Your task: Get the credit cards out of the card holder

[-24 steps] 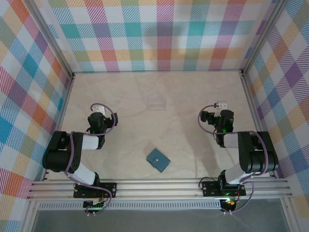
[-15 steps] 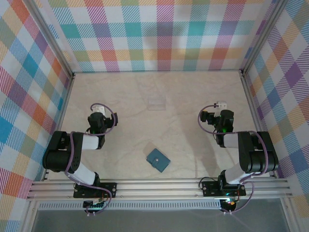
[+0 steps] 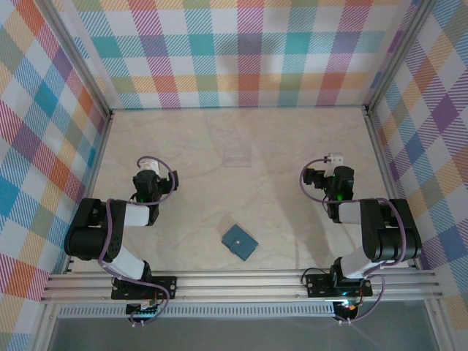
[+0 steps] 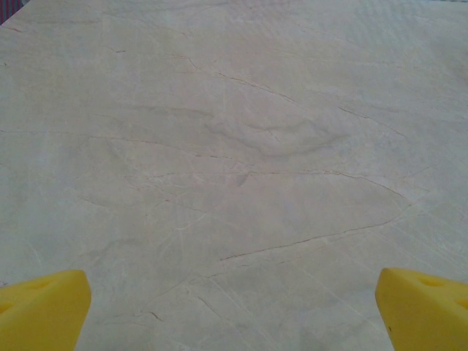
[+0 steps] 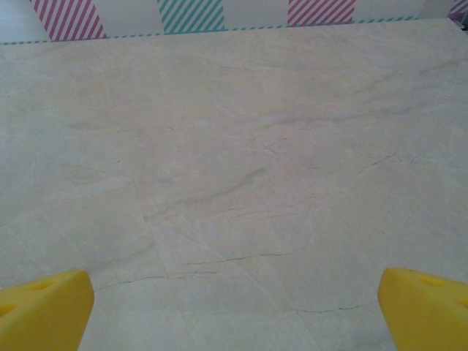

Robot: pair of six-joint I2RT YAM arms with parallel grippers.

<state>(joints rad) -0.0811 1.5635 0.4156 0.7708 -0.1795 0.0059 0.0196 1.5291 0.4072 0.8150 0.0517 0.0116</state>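
**A:** Nothing has moved since the earlier frames. The small teal-blue folded square wallet, i.e. the card holder (image 3: 239,242), sits in the same spot, and both arms are parked as they were.

**B:** Where exactly?

**A:** Flat on the pale marbled tabletop (image 3: 292,146), near the front edge, between the two arm bases and well apart from both grippers. It's turned corner-on and folded shut.

**B:** Grippers?

**A:** On the left gripper (image 4: 234,311) the jaws are spread wide. Its yellow fingertips (image 4: 40,307) sit at opposite lower corners of the wrist view, with bare table between them. The right gripper (image 5: 234,311) is the same: wide and empty.

**B:** Which step?

**A:** By the look of it, not started. The credit cards are presumably inside the closed wallet. Next, one arm has to swing inward and back toward the wallet and pin one flap while the other arm opens the fold. It's a thin, flat piece on a smooth top, so it will likely slide, and an edge pick would be fiddly.

**B:** Anything else on the table?

**A:** A faint clear plastic square (image 3: 236,155) farther back, near centre. It's not part of the job.

**B:** Labels?

**A:** None readable. There's a small pale mark on the wallet face, too small to make out. The plaid walls (image 3: 241,51) carry no text.
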